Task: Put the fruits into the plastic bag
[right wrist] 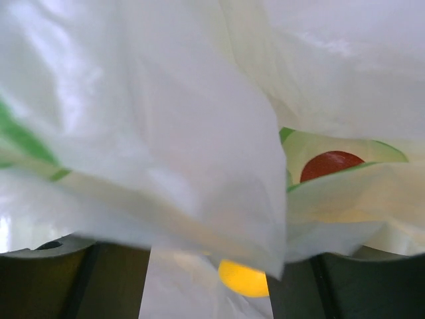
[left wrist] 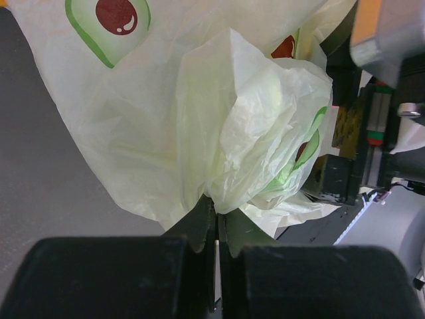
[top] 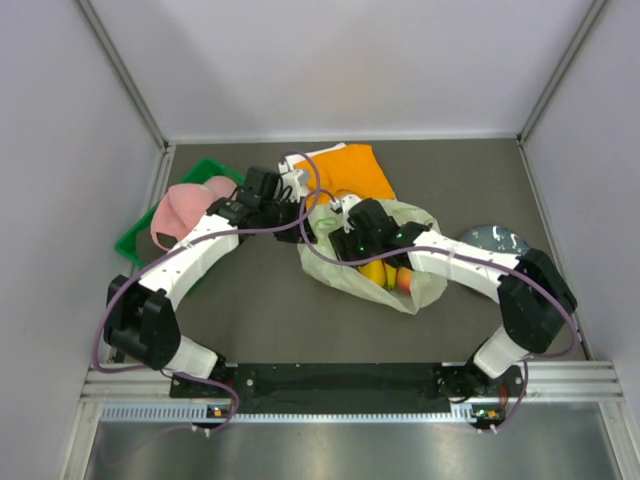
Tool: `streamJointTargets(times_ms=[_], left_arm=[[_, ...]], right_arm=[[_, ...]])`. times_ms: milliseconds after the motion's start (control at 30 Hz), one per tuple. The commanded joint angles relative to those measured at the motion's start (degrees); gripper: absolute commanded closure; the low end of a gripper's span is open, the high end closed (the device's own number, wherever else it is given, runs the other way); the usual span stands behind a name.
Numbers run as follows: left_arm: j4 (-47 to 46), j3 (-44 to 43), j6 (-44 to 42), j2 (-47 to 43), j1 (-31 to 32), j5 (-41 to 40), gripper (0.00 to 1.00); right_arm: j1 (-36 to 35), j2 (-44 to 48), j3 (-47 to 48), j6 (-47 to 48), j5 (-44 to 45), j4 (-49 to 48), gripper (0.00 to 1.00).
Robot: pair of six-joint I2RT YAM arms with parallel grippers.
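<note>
The pale green plastic bag (top: 425,290) printed with avocado halves lies mid-table. My left gripper (top: 303,216) is shut on a bunched fold of the bag's edge (left wrist: 219,133) and holds it up at the bag's left side. My right gripper (top: 348,240) is reached into the bag's mouth from the right. In the right wrist view its fingers (right wrist: 119,282) stand wide apart, with bag film (right wrist: 166,133) draped over them. Yellow bananas (top: 374,273) lie inside the bag just beside the right wrist, and a yellow bit (right wrist: 244,279) shows between the fingers.
An orange cloth (top: 352,170) lies behind the bag. A green tray (top: 135,243) with a pink cap (top: 180,212) sits at the left. A round blue-grey plate (top: 497,240) is at the right. A reddish-orange item (top: 405,284) is also in the bag.
</note>
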State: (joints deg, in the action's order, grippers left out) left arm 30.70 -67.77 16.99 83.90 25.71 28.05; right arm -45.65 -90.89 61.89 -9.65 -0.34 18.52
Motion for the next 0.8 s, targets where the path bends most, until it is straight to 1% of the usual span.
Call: streamJointTargets(times_ms=[0,300,533,767], left_arm=[[-0.55,-2.28,-0.47,-1.72,0.21,1.04,1.00],[-0.55,-2.37,-0.56,-1.90,0.30,0.69,1.00],[-0.55,-2.37,-0.56,-1.90,0.30,0.86,1.00],[-0.55,-2.28,-0.65,-1.90,0.30,0.69,1.00]], right_arm=[[-0.93,3.70,-0.36,-0.37,1.48,-1.74,0.39],[-1.02,7.39,-1.59,-1.16,1.83,-2.00,0.40],[-0.93,10.99,-2.65,-2.04,4.38,-1.65,0.40],[-1.02,11.35,-3.00,-2.57,4.82,-1.65,0.40]])
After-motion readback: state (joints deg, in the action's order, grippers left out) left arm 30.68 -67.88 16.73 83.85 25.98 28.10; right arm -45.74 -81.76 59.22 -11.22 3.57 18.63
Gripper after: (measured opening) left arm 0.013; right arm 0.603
